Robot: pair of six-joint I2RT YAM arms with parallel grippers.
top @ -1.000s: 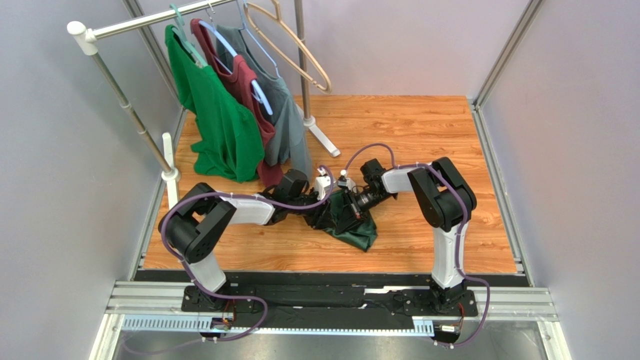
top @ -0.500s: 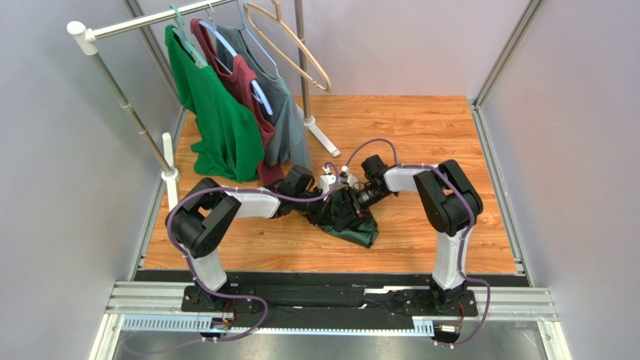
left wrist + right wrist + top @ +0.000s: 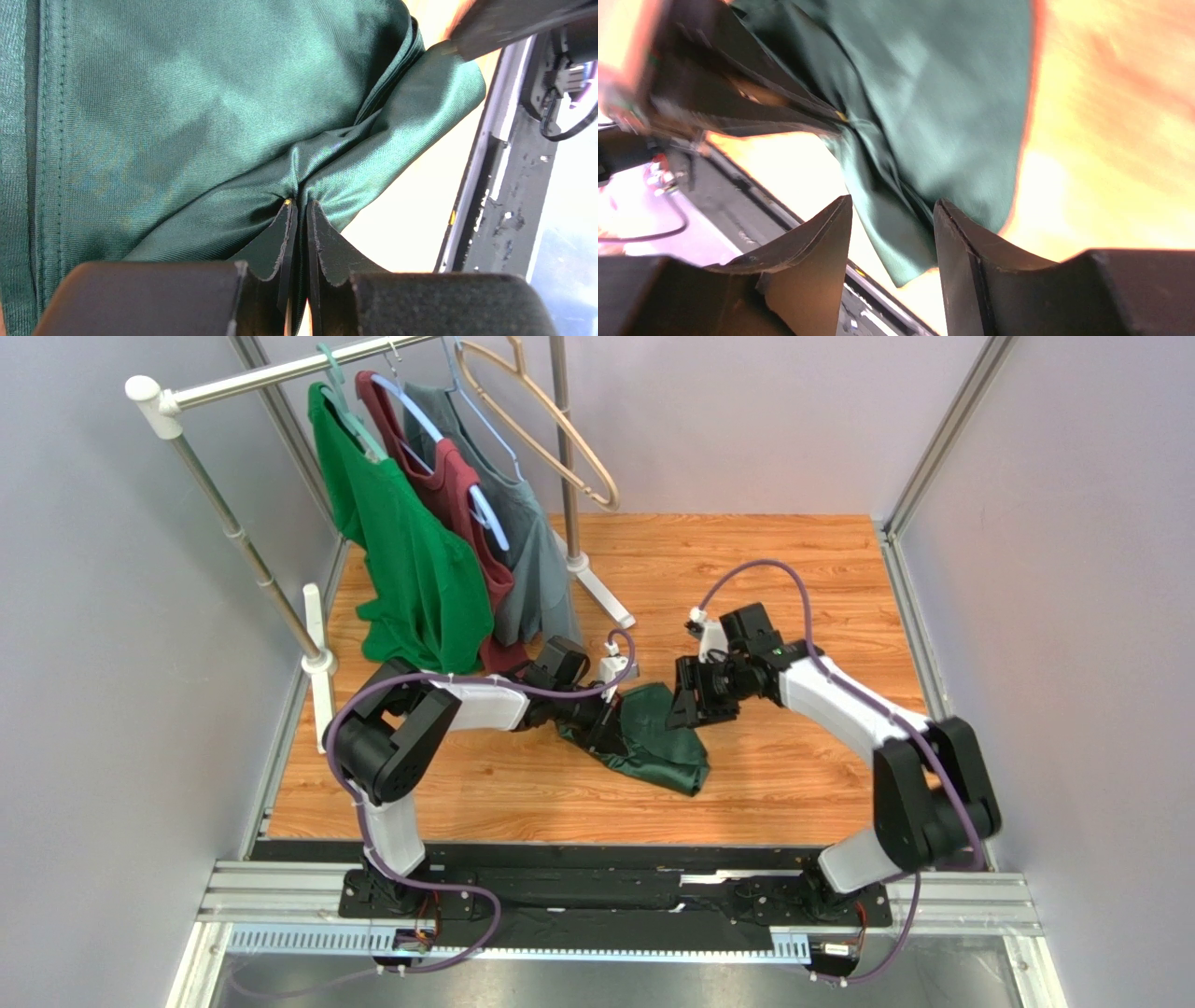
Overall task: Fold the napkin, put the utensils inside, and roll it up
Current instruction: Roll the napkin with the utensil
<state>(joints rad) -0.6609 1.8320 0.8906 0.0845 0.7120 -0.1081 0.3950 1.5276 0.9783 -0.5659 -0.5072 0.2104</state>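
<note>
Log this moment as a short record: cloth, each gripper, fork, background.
napkin: dark green, mostly flat on the wooden table, its front edge folded over
left gripper: shut on a fold of the napkin
right gripper: open, holding nothing, at the napkin's right side
fork: not visible in any view
background: hanging shirts at far left

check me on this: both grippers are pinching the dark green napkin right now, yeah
Not quite. Only the left gripper is pinching the dark green napkin, shut on a fold of it. The right gripper is open and grips nothing, as the right wrist view shows.
</note>
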